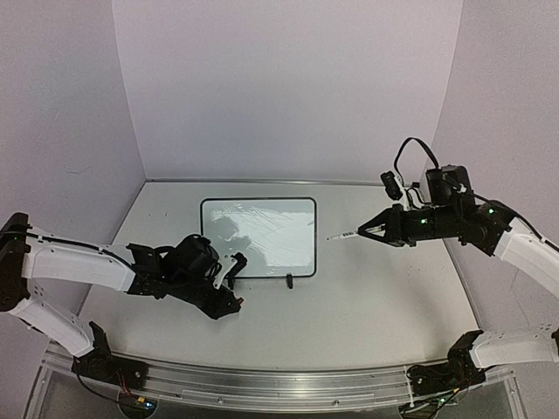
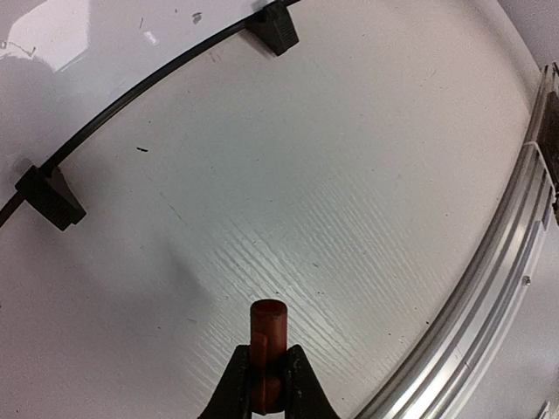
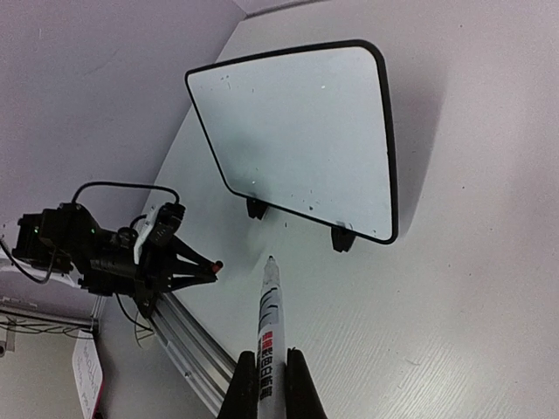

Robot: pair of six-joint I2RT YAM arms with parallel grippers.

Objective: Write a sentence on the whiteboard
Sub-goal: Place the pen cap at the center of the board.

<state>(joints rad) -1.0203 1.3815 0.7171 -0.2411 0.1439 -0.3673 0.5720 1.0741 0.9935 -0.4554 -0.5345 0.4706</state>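
Two robot arms are reaching over the white table (image 1: 376, 297). The whiteboard (image 1: 258, 236) is standing on its two little black feet (image 2: 51, 196), a bit left of the middle of the table and closer to the far edge than to the near one. Its face is looking white and shiny.

The left gripper (image 1: 234, 264) is waiting near the board's near left corner, not touching it. Its fingers are squeezing a small red cap (image 2: 268, 336). The cap is sticking up between the fingers, above the bare table.

The right gripper (image 1: 362, 231) is staying to the right of the board. It is clenching a white marker (image 1: 342, 236) with red print on its side. The marker is pointing its thin tip at the board's right edge. The tip is staying in the air, well away from the black rim.

A silver metal rail (image 1: 279, 384) is running along the near edge of the table, where both arms are bolted down.
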